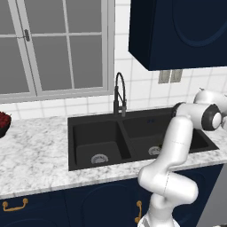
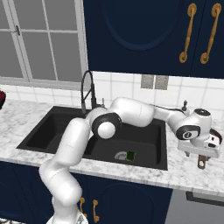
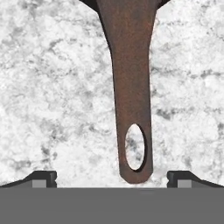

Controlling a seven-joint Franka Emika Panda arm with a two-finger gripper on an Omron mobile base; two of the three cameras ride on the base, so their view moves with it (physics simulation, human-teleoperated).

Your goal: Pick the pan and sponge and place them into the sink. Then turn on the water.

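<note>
Fingers [image 3: 112,178] spread astride pan [image 3: 131,87] handle, pan body cropped

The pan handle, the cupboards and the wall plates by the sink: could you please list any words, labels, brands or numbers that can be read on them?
None: no readable text in any view.
Pan handle: plain brown, with a hanging hole only.
Wall plates: blank grey.
Cupboards: plain dark blue, no lettering.
</note>
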